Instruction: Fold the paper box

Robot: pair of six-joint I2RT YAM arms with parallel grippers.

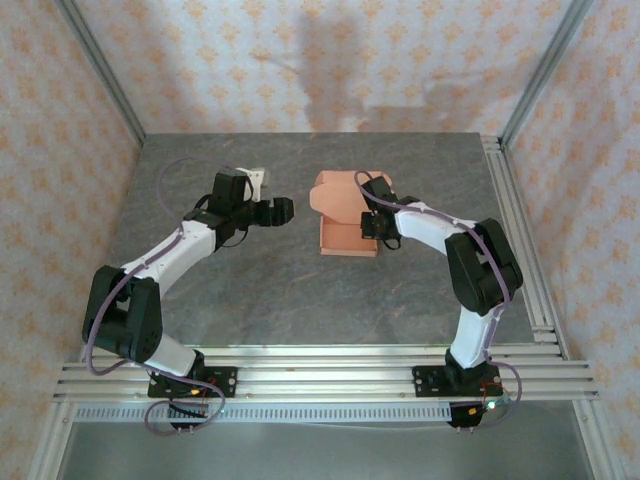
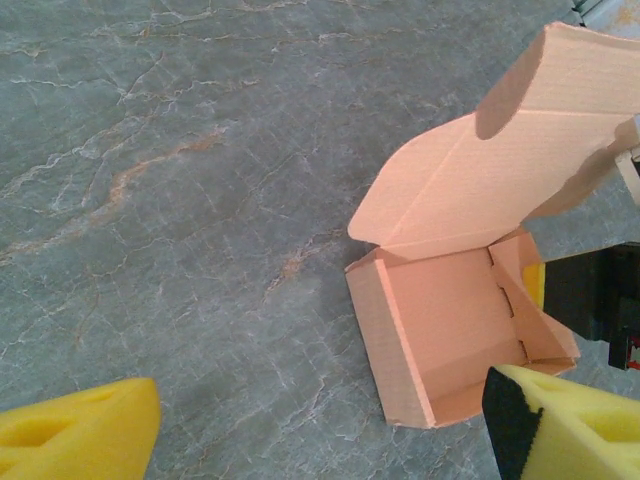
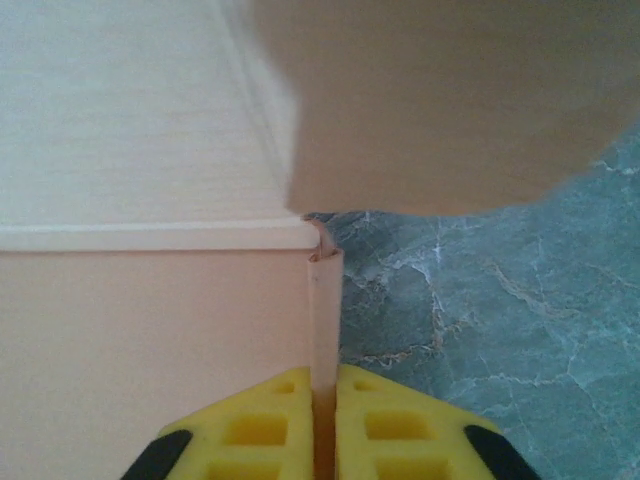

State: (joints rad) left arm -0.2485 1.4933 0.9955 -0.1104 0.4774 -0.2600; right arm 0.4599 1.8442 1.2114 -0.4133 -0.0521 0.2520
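2 pads (image 3: pixel 250 430) pinching paper box (image 3: pixel 150 350), lid (image 2: pixel 480 180) raised

The table (image 1: pixel 290 300) was a dark grey-green slab veined like marble, with pale and rusty streaks running below the left gripper (image 1: pixel 284 209). Beyond it and the right gripper (image 1: pixel 371 226) rose the back wall (image 1: pixel 230 60), papered pale peach with a repeating orange floral motif. The same paper covered the left wall (image 1: pixel 50 200) outward of the left gripper and the right wall (image 1: pixel 600 180) outward of the right one. Silver metal posts (image 1: pixel 100 70) slanted up at the far corners. Ribbed aluminium rails (image 1: pixel 330 368) ran along the table edge behind both grippers, and side rails (image 1: pixel 515 230) lined the edge outward of the right gripper. The light was soft and even, leaving a faint broad shadow (image 1: pixel 340 60) on the back wall
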